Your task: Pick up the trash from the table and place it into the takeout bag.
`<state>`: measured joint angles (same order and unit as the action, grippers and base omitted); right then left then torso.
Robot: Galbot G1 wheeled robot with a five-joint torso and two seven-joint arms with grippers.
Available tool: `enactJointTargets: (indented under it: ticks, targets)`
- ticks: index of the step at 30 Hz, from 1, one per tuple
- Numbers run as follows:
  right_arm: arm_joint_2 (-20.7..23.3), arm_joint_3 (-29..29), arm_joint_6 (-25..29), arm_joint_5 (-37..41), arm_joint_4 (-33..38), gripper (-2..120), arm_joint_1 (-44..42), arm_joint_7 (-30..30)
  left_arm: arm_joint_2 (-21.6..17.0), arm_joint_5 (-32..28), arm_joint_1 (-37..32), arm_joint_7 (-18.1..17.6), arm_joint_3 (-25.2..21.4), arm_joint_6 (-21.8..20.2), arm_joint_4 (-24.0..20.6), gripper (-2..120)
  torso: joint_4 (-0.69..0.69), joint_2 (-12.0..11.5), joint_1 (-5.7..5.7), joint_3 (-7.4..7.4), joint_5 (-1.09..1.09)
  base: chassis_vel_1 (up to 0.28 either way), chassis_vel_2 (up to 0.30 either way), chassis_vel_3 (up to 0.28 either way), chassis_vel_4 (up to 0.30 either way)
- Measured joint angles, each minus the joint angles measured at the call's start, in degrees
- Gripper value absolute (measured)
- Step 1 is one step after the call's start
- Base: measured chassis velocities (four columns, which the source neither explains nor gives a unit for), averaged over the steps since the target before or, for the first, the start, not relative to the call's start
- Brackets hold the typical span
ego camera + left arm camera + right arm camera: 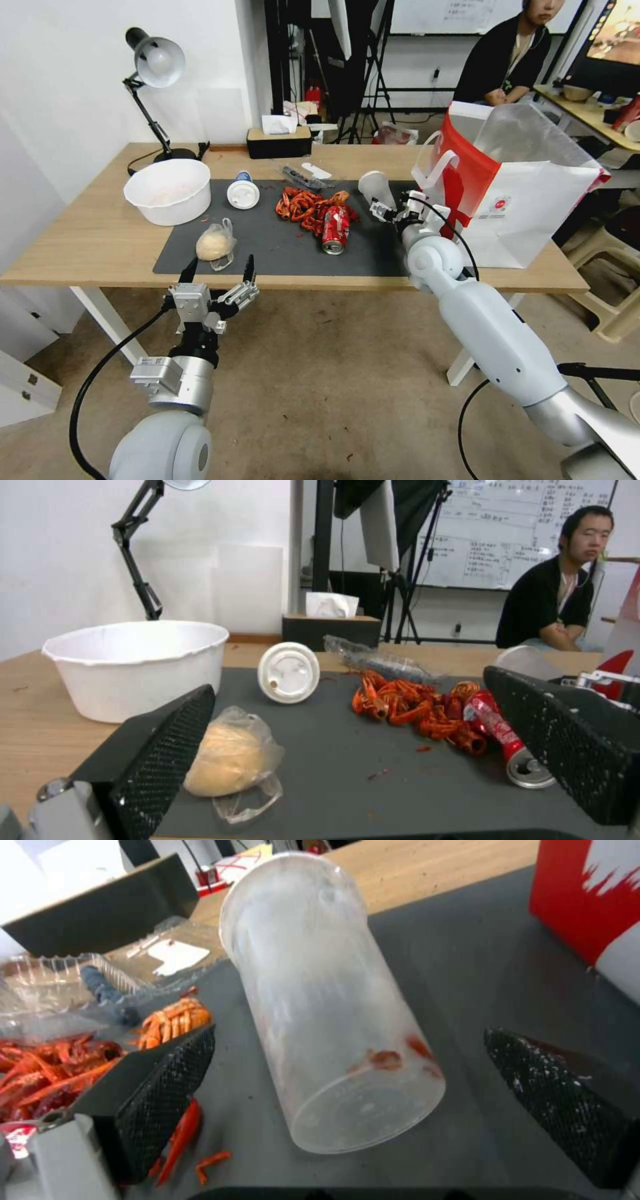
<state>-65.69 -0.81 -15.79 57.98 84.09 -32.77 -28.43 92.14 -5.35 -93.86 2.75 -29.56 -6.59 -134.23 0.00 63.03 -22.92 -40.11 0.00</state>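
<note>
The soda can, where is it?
The red soda can lies on its side on the dark mat, mid-table, touching the red shell scraps.

Lab: whiteboard (513,530); tripods (370,73); monitor (617,47)

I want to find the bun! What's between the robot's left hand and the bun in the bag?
Nothing: in the left wrist view, only bare dark mat lies between the open left hand and the bagged bun.
</note>
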Motion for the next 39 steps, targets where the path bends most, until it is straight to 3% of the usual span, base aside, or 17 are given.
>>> enactJointTargets:
  ticks: [7, 10, 12, 17, 19, 21, 34, 39]
  targets:
    - [-0.5, -0.8, -0.2, 0.1, -1.9, 100, 0.9, 0.1, 0.0, 0.0, 0.1, 0.0, -0.1, 0.0, 0.0, 100, 0.00, 0.0, 0.00, 0.00, 0.00, 0.000, 0.000, 0.000, 0.000]
    - [-0.6, -1.1, -0.2, 0.1, -2.4, 95, 1.1, 0.2, 0.0, 0.0, 0.2, 0.0, -0.1, 0.0, 0.0, 100, 0.00, 0.0, 0.00, 0.00, 0.00, 0.000, 0.000, 0.000, 0.000]
    - [-0.9, -1.3, -0.2, 0.1, -3.2, 83, 1.3, 0.2, 0.0, 0.0, 0.2, 0.0, -0.1, 0.1, 0.0, 100, 0.00, 0.0, 0.00, 0.00, 0.00, 0.000, 0.000, 0.000, 0.000]
    - [-1.1, -1.5, -0.2, 0.0, -3.7, 73, 1.4, 0.3, 0.0, 0.0, 0.2, 0.0, -0.1, 0.1, 0.0, 100, 0.00, 0.0, 0.00, 0.00, 0.00, 0.000, 0.000, 0.000, 0.000]
    - [-1.3, -1.7, -0.2, -0.1, -4.0, 60, 1.4, 0.3, 0.0, 0.0, 0.2, 0.0, -0.1, 0.2, -0.1, 100, 0.00, 0.0, 0.00, 0.00, 0.00, 0.000, 0.000, 0.000, 0.000]
    - [-1.6, -1.8, -0.2, -0.3, -4.2, 54, 1.4, 0.3, 0.0, 0.0, 0.2, 0.0, -0.1, 0.3, -0.1, 100, 0.00, 0.0, 0.00, 0.00, -0.01, 0.000, 0.000, 0.000, 0.000]
    - [-1.4, -2.0, 0.4, -1.1, -2.9, 53, 0.4, 0.6, 0.0, 0.0, 0.1, -0.2, 0.0, 0.7, -0.1, 100, 0.01, 0.0, 0.00, 0.00, 0.01, 0.000, 0.000, 0.000, 0.000]
    - [0.1, -1.2, 3.0, -3.6, 1.7, 53, -0.8, 3.8, 0.0, 0.0, 0.1, -0.2, 0.0, 0.7, 0.0, 100, 0.00, 0.0, 0.00, 0.00, 0.01, 0.000, 0.000, 0.000, 0.000]
